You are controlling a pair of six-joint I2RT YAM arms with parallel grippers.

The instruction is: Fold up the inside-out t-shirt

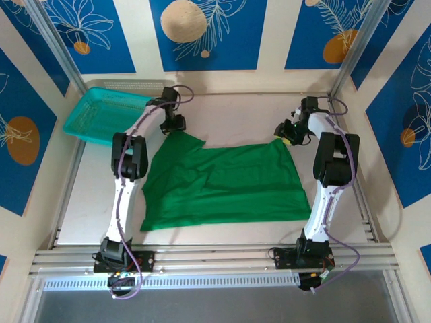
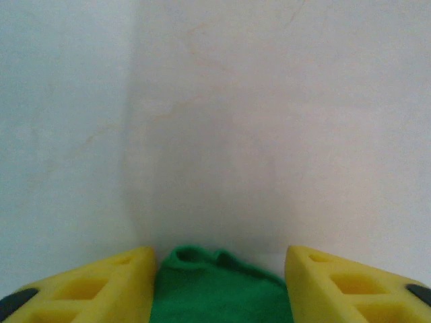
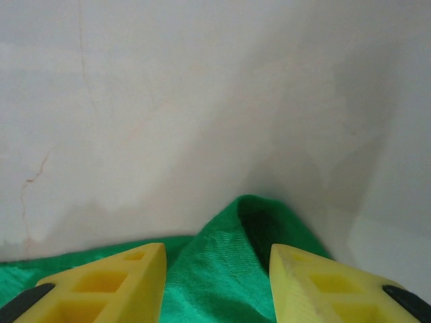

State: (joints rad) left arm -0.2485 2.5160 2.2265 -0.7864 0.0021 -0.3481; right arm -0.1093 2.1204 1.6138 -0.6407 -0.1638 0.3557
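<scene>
Nearest, the two arm bases sit on the metal rails, with a thin strip of bare bench (image 1: 87, 202) between them and the near hem of the green t-shirt (image 1: 222, 182). That hem runs fairly straight from left to right.

The shirt lies spread flat across the middle of the bench, creased, with a loose fold left of centre. Its left edge slants and runs close beside the left arm (image 1: 128, 161). Its right edge runs close beside the right arm (image 1: 333, 161), with little room there.

At the far left corner a flap of cloth points up to the left jaws. Their yellow fingers (image 2: 101, 289) stand apart with bunched green cloth between them. The right jaws straddle the far right corner, fingers (image 3: 108, 282) apart around a raised ridge of cloth. Neither pair clamps the cloth yet.

Beyond the far edge the bench is bare up to the back wall. A teal basket (image 1: 101, 114) sits tilted at the far left corner, close to the shirt.
</scene>
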